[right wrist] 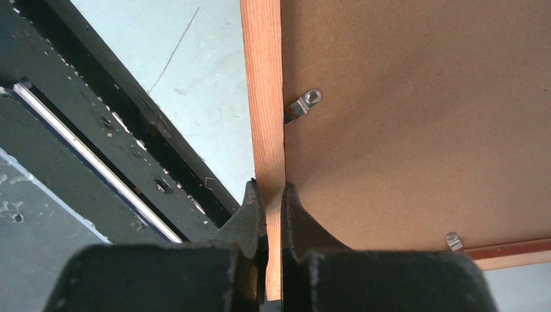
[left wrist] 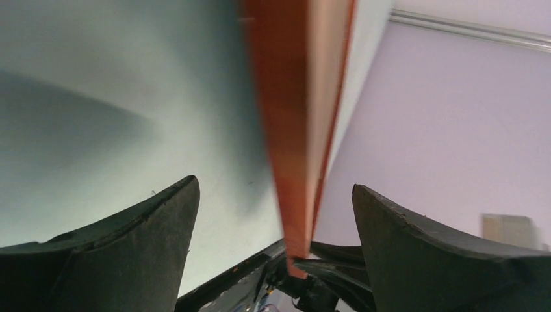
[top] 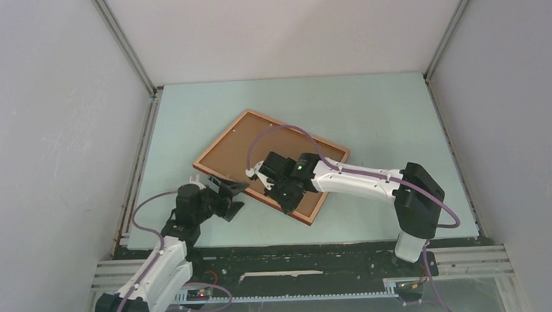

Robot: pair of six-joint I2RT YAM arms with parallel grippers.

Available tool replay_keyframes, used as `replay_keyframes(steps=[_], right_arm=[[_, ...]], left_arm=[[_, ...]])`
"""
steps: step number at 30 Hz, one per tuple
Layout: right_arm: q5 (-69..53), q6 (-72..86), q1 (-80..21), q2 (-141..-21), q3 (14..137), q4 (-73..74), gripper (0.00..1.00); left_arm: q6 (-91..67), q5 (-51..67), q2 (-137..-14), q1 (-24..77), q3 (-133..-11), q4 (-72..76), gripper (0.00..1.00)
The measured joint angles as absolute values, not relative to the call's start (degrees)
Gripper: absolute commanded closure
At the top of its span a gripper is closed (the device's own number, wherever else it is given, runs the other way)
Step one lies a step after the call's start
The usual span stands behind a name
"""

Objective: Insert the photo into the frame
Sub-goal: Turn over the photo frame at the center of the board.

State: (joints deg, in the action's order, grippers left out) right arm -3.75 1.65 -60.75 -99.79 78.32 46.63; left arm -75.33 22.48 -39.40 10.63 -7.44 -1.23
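Count: one frame [top: 220, 137], one backing board [top: 227, 154], two arms, two grippers, and two small metal clips in the right wrist view, one [right wrist: 303, 104] at the long rim and one [right wrist: 453, 240] near the corner. The frame is held back-up above the pale green table [top: 369, 110], turned at a slant so that one corner points toward the far wall and another toward the near rail [top: 320, 256]. The brown board fills the frame, leaving only the thin orange rim showing around it. Right gripper [right wrist: 268, 195]: the jaws are closed tight on the frame's near-left rim, with the wood strip pinched between the two fingers [right wrist: 250, 218], one on the outside edge and one on the board side. Left gripper [left wrist: 274, 184]: the jaws are spread wide and hold nothing. The frame's orange edge runs between them, blurred, touching neither finger [left wrist: 149, 227], with a gap on each side. From above, this gripper sits at the frame's left end, just beside the right gripper's grip point. Edges: the frame's near corner comes close to the table's near edge. Its far and right sides stand well apart from the white walls, leaving more table surface on the right than on the left. A purple cable [top: 279, 131] loops over the board.
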Motion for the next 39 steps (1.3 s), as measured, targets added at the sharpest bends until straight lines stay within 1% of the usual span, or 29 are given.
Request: replay_keyframes(steps=[3, 6, 9, 10, 12, 13, 16, 17, 18, 20, 22, 23, 25, 28, 34, 39], right_arm=[[-4.64, 2.39, -60.53, -99.79, 78.32, 46.37, 1.00], [-5.21, 3.03, -60.34, -99.79, 78.32, 46.17, 1.00], [-5.34, 3.38, -60.34, -99.79, 78.32, 45.98, 1.00], [-5.37, 3.53, -60.31, -99.79, 78.32, 45.93, 1.00], [-5.21, 3.88, -60.29, -99.72, 78.32, 45.78, 1.00], [-4.95, 4.21, -60.31, -99.48, 78.35, 45.67, 0.95], [-2.90, 5.10, -61.01, -98.15, 78.32, 45.41, 0.68], [-2.11, 5.76, -61.36, -97.54, 78.30, 45.23, 0.59], [-1.13, 6.48, -61.89, -96.57, 78.13, 44.77, 0.48], [1.32, 7.62, -63.09, -94.04, 77.56, 44.42, 0.31], [4.32, 8.36, -64.62, -91.22, 77.23, 44.51, 0.17], [6.02, 8.80, -65.47, -89.89, 77.23, 44.42, 0.14], [9.98, 9.43, -68.01, -87.70, 77.41, 44.71, 0.09], [16.14, 11.51, -73.06, -87.05, 80.58, 48.21, 0.05], [33.28, 18.68, -83.24, -93.23, 93.82, 56.77, 0.04], [43.31, 19.03, -90.50, -97.76, 96.01, 60.58, 0.05]], left_arm=[[-76.73, 21.91, -40.93, 12.45, -7.27, 6.96, 0.17], [-77.56, 21.19, -44.60, 14.33, -7.29, 14.37, 0.33], [-78.15, 21.19, -49.15, 15.53, -7.33, 18.81, 0.54], [-78.19, 21.12, -50.17, 15.66, -7.35, 19.29, 0.59], [-78.04, 20.64, -50.68, 15.68, -7.35, 18.94, 0.65], [-77.54, 20.05, -50.39, 15.70, -7.40, 18.24, 0.69], [-75.64, 18.65, -47.44, 15.77, -8.88, 13.56, 0.91], [-75.44, 18.20, -46.30, 15.81, -10.15, 11.25, 0.97], [-75.40, 17.93, -45.23, 15.84, -11.46, 9.41, 1.00], [-74.39, 17.08, -43.44, 15.84, -14.11, 6.28, 1.00], [-73.97, 16.64, -42.44, 15.84, -16.67, 3.31, 1.00], [-73.87, 16.47, -42.06, 15.84, -17.98, 1.23, 1.00], [-72.71, 16.29, -41.41, 15.86, -20.25, -2.42, 1.00], [-72.58, 15.38, -40.23, 15.90, -24.34, -9.76, 1.00], [-75.66, 14.55, -39.33, 15.90, -30.39, -20.88, 1.00], [-77.56, 13.93, -39.59, 15.90, -36.29, -30.44, 1.00]])
